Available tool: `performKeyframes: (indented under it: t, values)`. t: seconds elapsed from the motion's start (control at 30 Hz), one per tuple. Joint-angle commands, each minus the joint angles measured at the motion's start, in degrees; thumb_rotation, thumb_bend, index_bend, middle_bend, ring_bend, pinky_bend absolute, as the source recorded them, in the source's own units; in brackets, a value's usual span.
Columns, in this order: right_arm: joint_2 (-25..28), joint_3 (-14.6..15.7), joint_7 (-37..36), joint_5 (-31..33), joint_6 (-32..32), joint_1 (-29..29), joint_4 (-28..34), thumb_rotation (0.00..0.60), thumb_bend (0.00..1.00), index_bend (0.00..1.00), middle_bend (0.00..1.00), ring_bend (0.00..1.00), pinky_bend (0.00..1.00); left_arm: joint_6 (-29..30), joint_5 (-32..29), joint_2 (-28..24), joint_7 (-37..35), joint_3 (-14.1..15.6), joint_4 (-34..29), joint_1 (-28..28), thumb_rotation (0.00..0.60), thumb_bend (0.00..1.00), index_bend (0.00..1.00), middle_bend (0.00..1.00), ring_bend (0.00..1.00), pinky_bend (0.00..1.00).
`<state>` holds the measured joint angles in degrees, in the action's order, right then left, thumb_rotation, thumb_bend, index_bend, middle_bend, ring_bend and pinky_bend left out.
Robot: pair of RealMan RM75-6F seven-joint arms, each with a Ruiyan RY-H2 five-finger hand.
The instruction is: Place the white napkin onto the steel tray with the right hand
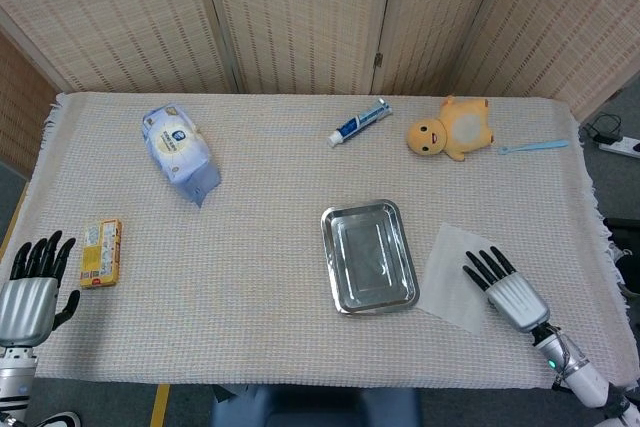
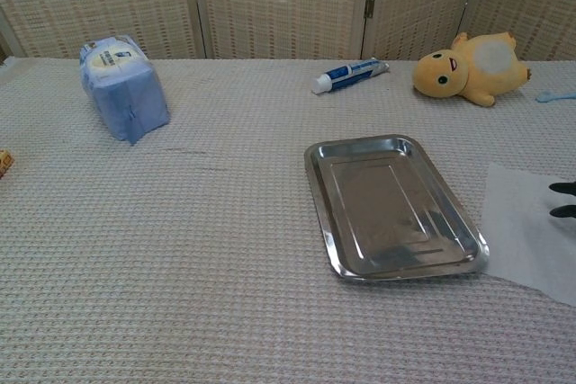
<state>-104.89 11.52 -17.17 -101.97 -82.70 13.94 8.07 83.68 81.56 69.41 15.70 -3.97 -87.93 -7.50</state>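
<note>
The white napkin (image 1: 452,275) lies flat on the cloth just right of the steel tray (image 1: 368,255); in the chest view the napkin (image 2: 526,229) sits at the right edge beside the tray (image 2: 392,205). My right hand (image 1: 506,291) is over the napkin's right part, fingers spread, holding nothing; only its black fingertips (image 2: 562,189) show in the chest view. Whether it touches the napkin I cannot tell. My left hand (image 1: 32,291) rests open at the near left edge, empty.
A small yellow box (image 1: 100,252) lies beside the left hand. A blue wipes pack (image 1: 181,150), a toothpaste tube (image 1: 360,122), a yellow plush toy (image 1: 452,128) and a blue toothbrush (image 1: 533,147) sit toward the back. Folding screens stand behind the table.
</note>
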Motion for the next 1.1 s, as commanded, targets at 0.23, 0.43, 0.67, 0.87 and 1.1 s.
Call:
performKeyframes:
  t: [0.23,0.43,0.67,0.87,1.1]
  values:
    - [-0.6,0.2,0.0,-0.1,0.8,1.1,0.0,0.6,0.45,0.14,0.0,0.0,0.0,0.4,-0.1,-0.1,0.0,-0.1,0.1,0.2,0.6,0.45,0.0,0.0,0.0,0.0]
    - [-0.8,0.3,-0.3,-0.1,0.9,1.6,0.1,0.6,0.45,0.17,0.0,0.0,0.0,0.7,-0.2,-0.1,0.1,-0.2,0.1,0.3,0.6,0.45,0.0,0.0,0.0,0.0]
    - [-1.1,0.2,-1.0,0.1,0.5,1.8,0.0,0.6,0.45,0.42,0.0,0.0,0.0,0.9,-0.1,0.0,0.2,-0.2,0.2,0.3,0.6,0.45,0.0,0.0,0.0,0.0]
    - [-1.4,-0.3,-1.7,0.5,-0.5,1.9,0.0,0.6,0.45,0.51,0.03,0.0,0.0,1.2,0.1,0.0,0.2,-0.2,0.1,0.4,0.6,0.45,0.0,0.0,0.0,0.0]
    - [-1.6,-1.0,-2.6,1.2,-2.1,1.8,-0.1,0.6,0.45,0.64,0.13,0.0,0.0,1.3,0.3,-0.1,0.2,-0.1,0.0,0.5,0.6,0.45,0.0,0.0,0.0,0.0]
